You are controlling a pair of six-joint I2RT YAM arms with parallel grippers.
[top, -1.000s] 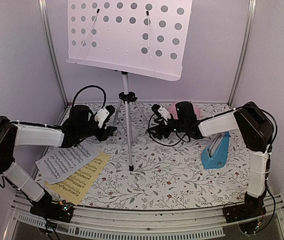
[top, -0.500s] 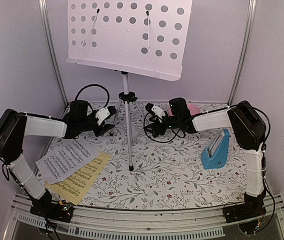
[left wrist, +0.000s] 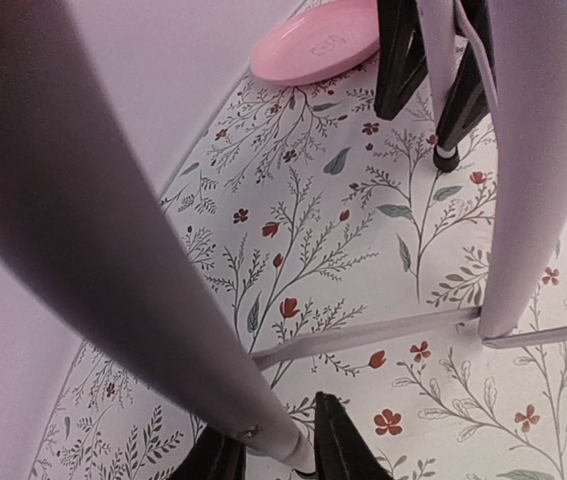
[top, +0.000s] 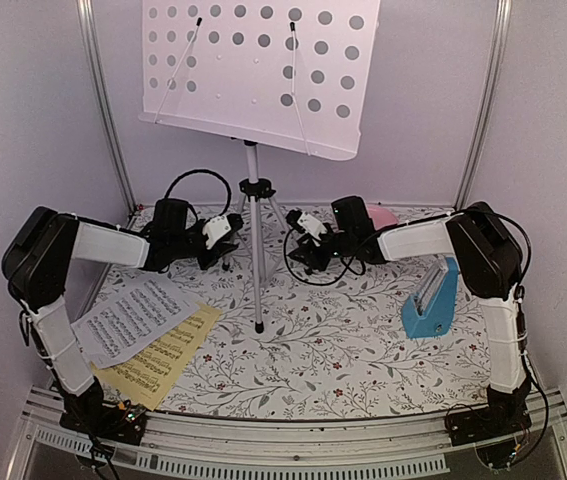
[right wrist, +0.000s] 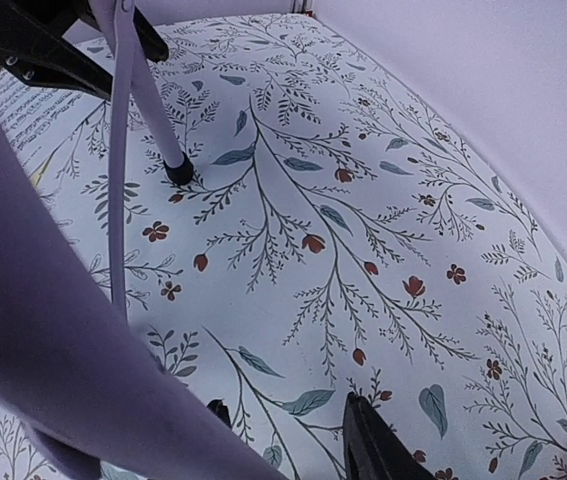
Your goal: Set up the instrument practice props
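The left claw [left wrist: 276, 452] is clamped on a rear leg of the music stand [top: 253, 100], near the desk's [top: 343, 350] far edge. The right claw [right wrist: 289, 430] sits at another leg, and I cannot tell whether it grips.

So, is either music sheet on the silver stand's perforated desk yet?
No, the white sheet and yellow sheet lie on the floral table, and the perforated pale desk is bare.

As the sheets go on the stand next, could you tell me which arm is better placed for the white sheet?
Left, probably: the white sheet lies nearest the left gripper, which clasps a music stand leg; the right gripper is beyond that stand.
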